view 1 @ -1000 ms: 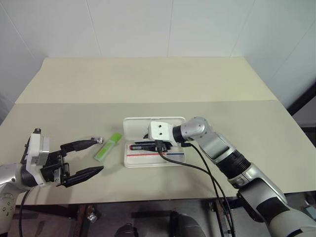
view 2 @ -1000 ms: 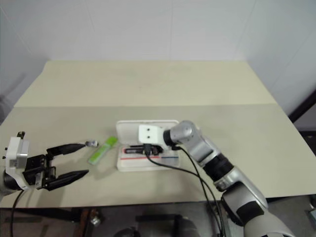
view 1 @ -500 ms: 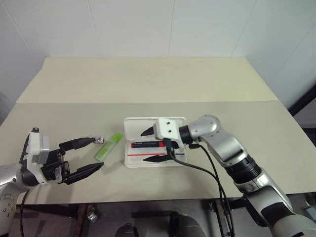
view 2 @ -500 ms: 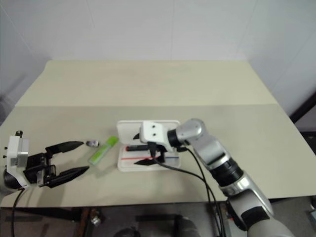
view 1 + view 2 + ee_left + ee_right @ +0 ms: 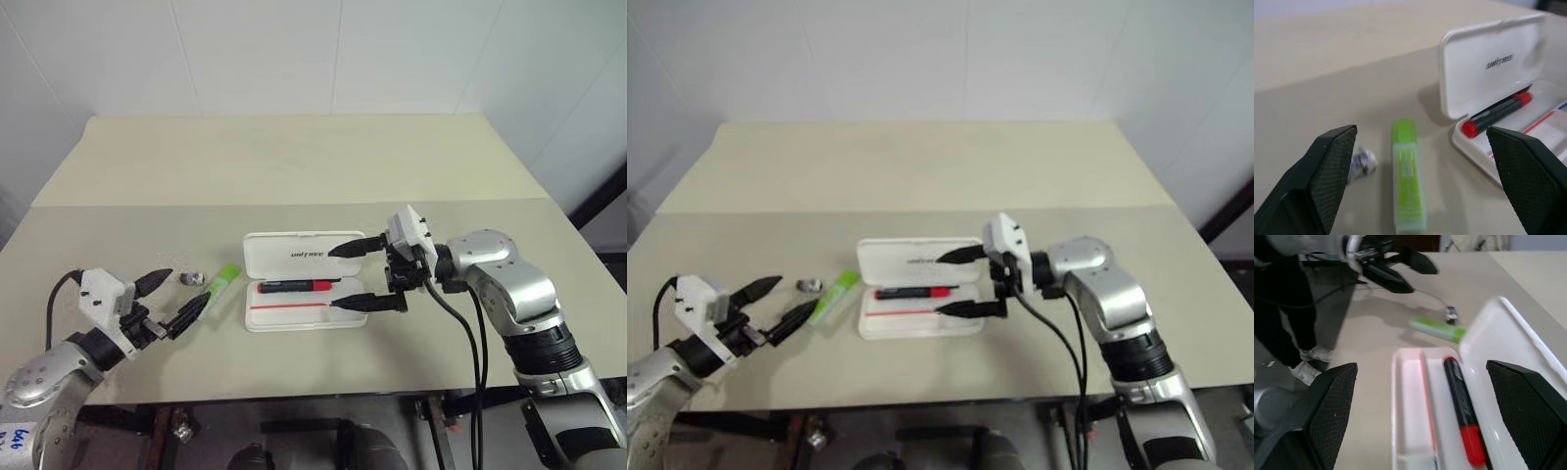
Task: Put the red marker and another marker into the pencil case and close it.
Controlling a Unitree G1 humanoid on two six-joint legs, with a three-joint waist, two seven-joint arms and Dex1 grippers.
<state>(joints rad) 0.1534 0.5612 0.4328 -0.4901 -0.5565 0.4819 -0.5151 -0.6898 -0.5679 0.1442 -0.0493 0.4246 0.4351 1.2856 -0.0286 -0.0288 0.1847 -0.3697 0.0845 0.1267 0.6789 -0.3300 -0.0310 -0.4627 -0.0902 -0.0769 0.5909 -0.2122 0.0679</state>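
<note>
A: Where were the markers?
B: The red marker (image 5: 294,286) lay inside the open pencil case (image 5: 304,253) near the worktop's (image 5: 294,166) front edge. The green marker (image 5: 217,290) lay on the worktop just left of the case.
A: And the tools?
B: The left tool (image 5: 168,297) and the right tool (image 5: 349,276) both stood wide open, holding nothing.

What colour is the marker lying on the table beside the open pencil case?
Light green; the marker shows best in the left wrist view, lying left of the pencil case.
</note>
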